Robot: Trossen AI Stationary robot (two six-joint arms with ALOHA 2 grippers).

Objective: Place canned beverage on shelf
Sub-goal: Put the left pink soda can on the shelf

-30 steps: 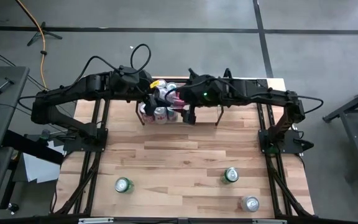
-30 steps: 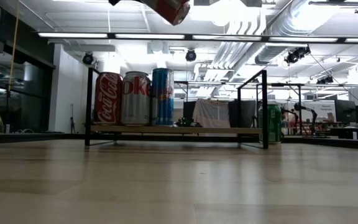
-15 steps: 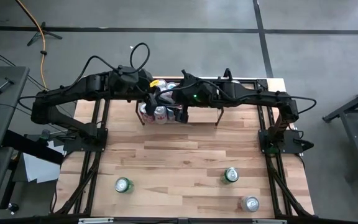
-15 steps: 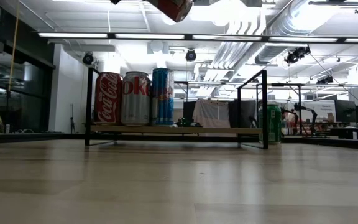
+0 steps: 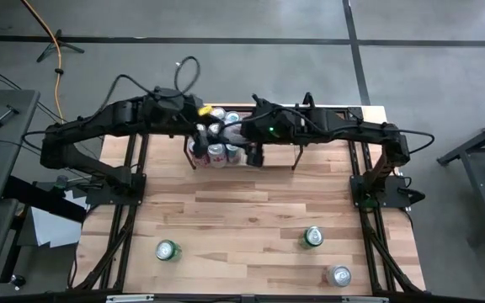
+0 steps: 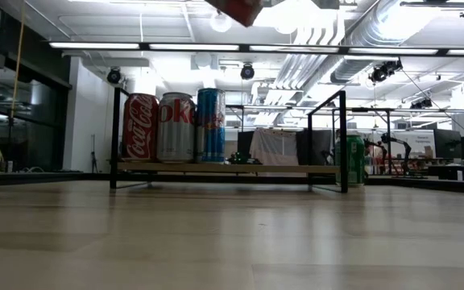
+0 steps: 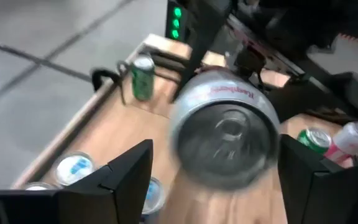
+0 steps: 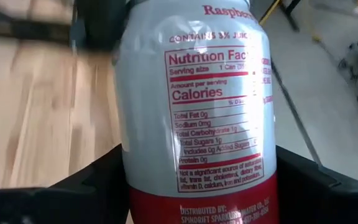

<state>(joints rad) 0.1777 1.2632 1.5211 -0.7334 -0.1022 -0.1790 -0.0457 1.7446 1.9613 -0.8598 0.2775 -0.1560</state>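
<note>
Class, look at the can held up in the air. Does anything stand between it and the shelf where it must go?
The raised can hangs above the shelf. Several cans already fill the shelf's left end, just beside the spot below it. The rest of the shelf shows nothing in the way.

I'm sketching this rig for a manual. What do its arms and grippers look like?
Both arms are dark jointed links with black cables looping off them. A green light glows on the right arm. The left gripper and right gripper have broad, flat black fingers.

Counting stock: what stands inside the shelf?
In the shelf, low view: a red cola can, a silver can, a tall blue can. From above, more cans show behind them, partly covered by the arms.
</note>
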